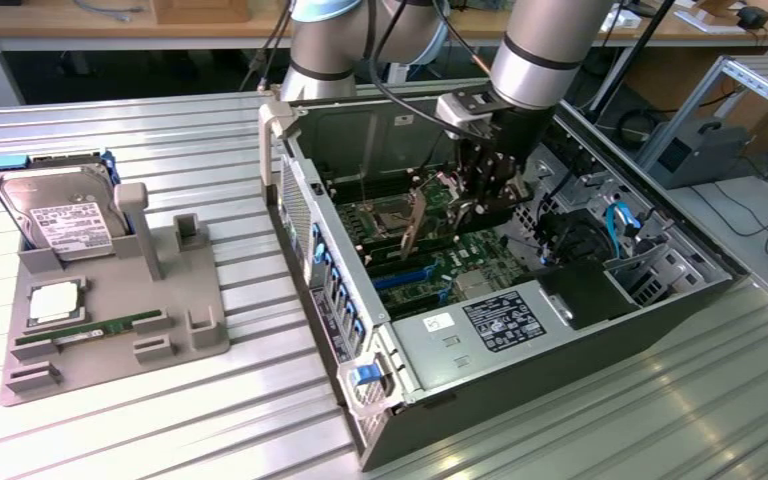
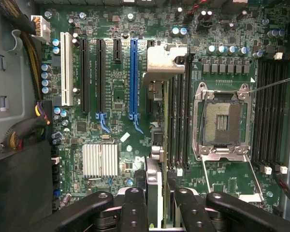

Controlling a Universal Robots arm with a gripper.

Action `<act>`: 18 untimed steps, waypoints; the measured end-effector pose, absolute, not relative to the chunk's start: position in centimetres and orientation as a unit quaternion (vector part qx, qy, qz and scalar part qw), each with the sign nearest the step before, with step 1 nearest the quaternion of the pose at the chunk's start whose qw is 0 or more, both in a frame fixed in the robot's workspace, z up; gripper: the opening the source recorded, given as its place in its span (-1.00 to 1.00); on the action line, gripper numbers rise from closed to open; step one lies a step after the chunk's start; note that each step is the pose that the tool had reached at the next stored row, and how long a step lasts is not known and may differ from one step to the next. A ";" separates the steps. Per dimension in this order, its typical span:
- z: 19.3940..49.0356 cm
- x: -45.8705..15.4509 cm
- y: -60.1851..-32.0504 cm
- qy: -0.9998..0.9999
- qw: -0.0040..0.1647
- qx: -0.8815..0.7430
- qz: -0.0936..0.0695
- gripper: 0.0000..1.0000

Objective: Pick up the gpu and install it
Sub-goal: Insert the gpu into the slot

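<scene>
GPU [image 1: 415, 222]: thin tan card with a silver metal bracket, held edge-on in the end effector [image 1: 475, 205], jaws closed narrowly on its upper edge. It hangs inside the open computer case [image 1: 491, 330], over the green motherboard [image 2: 121, 92], just beside the black memory slots [image 2: 180, 121]. Pickup looks done; seating is not, and the blue slot [image 2: 133, 77] stands empty. Parts stand [image 1: 111, 325], grey plastic, at nine o'clock on the ribbed metal tabletop [image 1: 211, 140], carrying a silver hard drive [image 1: 57, 215].

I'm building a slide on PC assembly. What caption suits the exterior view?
Gripper holding the gpu upright over the motherboard inside the open case.
</scene>
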State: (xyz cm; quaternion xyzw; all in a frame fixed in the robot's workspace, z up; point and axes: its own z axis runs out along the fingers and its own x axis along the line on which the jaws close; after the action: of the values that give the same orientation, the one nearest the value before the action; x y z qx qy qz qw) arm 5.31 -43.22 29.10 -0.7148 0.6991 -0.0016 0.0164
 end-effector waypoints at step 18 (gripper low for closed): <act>28.4 5.1 -43.5 0.699 0.016 -0.715 -0.002 -0.47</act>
State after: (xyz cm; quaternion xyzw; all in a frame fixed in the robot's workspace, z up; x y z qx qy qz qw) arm 5.13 -43.50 28.42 -0.7148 0.6991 -0.0017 0.0163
